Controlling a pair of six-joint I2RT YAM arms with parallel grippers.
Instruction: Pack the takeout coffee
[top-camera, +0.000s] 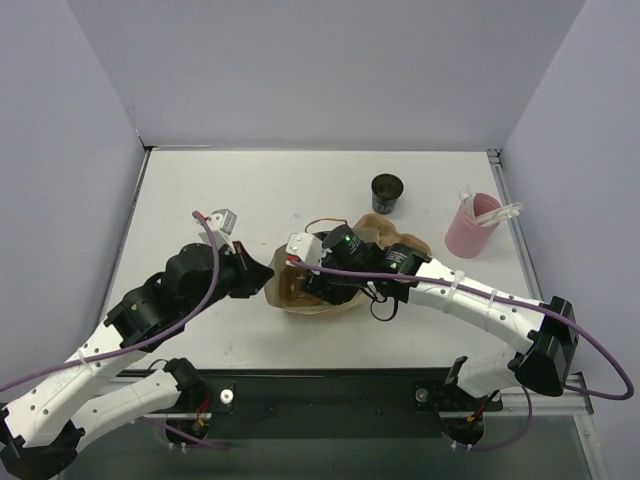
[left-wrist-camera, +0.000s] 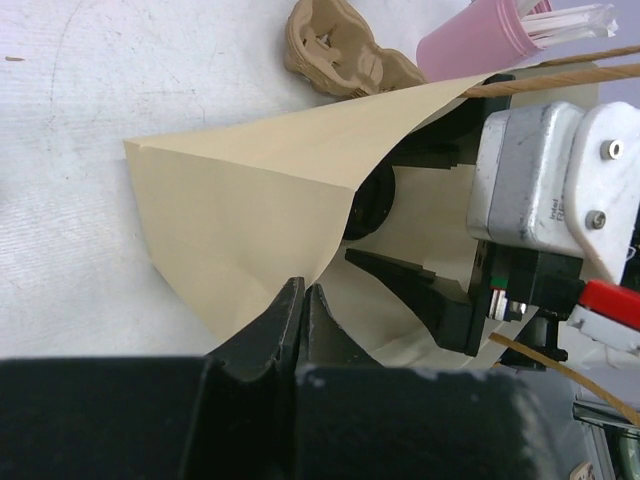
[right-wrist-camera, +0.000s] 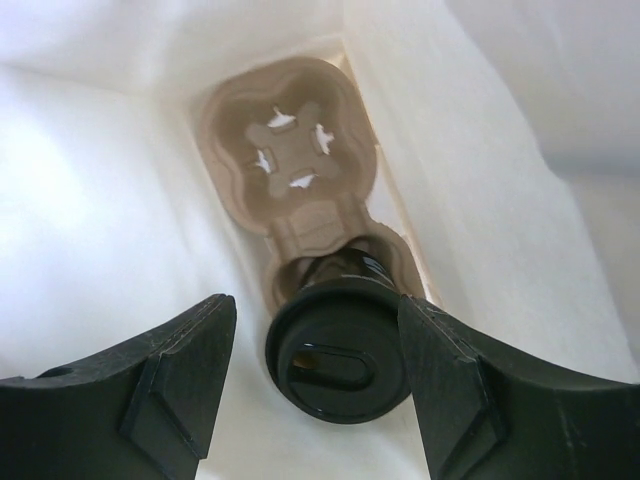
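A brown paper bag (top-camera: 290, 290) stands upright mid-table, its mouth facing up. My left gripper (top-camera: 262, 280) is shut on the bag's edge (left-wrist-camera: 300, 292) and holds the mouth up. My right gripper (top-camera: 328, 278) reaches into the bag. Inside, a tan cardboard cup carrier (right-wrist-camera: 285, 145) lies at the bag's bottom. A black lidded coffee cup (right-wrist-camera: 340, 355) sits in its near slot. My right gripper (right-wrist-camera: 315, 305) is open, with one finger on each side of the lid. A second black cup (top-camera: 387, 192) stands on the table behind.
A second cardboard carrier (top-camera: 378, 230) lies on the table just behind the bag, also in the left wrist view (left-wrist-camera: 340, 55). A pink cup (top-camera: 468, 228) holding white sticks stands at the right. Walls close in the table's back and sides.
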